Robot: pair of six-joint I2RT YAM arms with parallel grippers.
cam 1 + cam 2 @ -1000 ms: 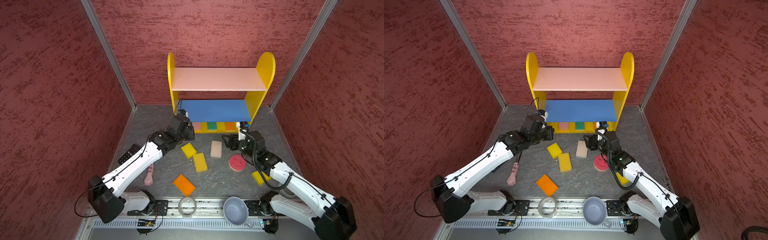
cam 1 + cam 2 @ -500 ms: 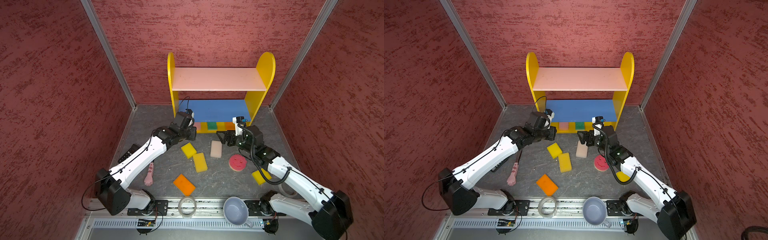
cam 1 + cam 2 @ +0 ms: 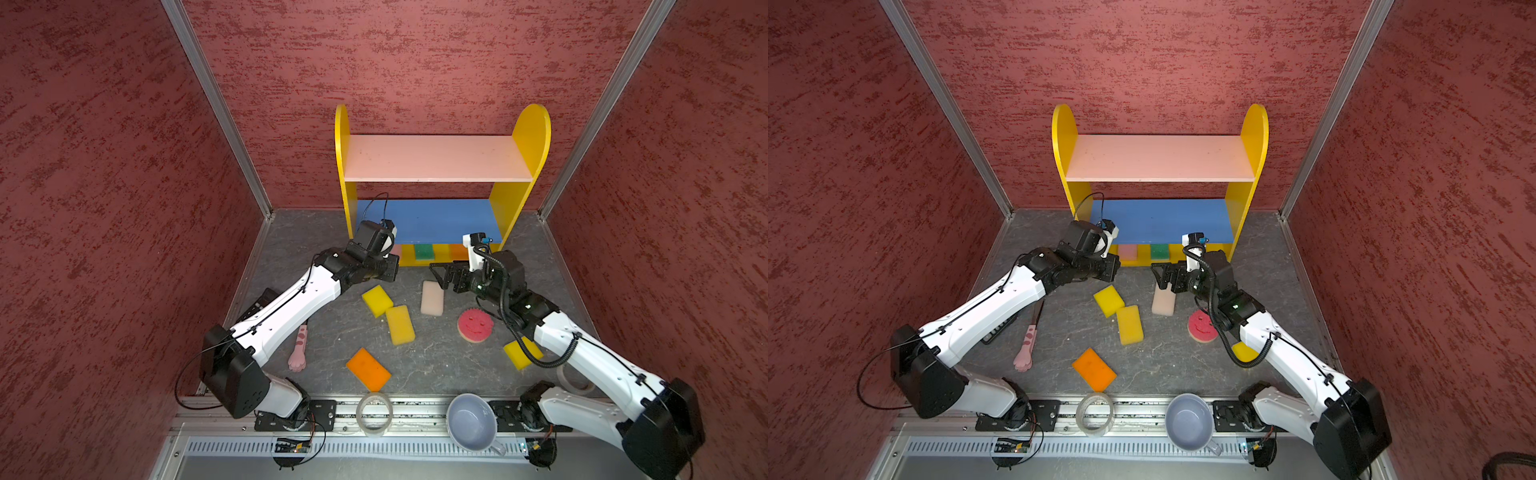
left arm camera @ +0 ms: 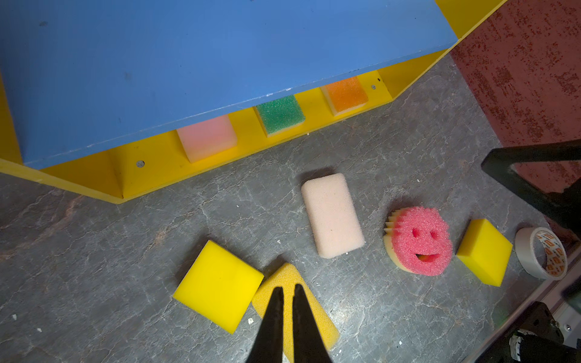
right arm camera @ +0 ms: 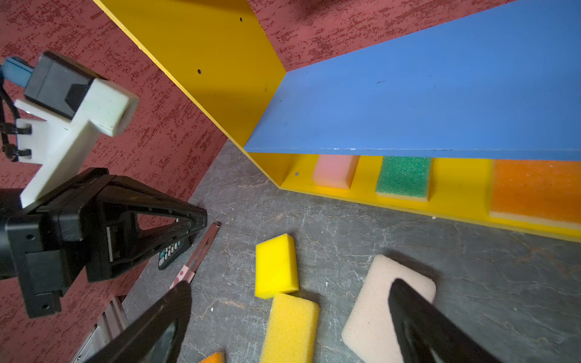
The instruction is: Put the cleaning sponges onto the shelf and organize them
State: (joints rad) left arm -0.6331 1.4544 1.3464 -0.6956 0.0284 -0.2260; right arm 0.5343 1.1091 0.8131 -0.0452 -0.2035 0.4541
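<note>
White sponge (image 3: 432,298) lies flat on the floor just before the shelf (image 3: 519,195), long axis toward it; right gripper (image 3: 439,275), fingers wide and empty, hovers at its shelfward end, nearer than the left gripper (image 4: 286,292), fingers pinched together.

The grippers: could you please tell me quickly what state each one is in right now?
Left gripper: closed, holding nothing.
Right gripper: open, holding nothing.
</note>
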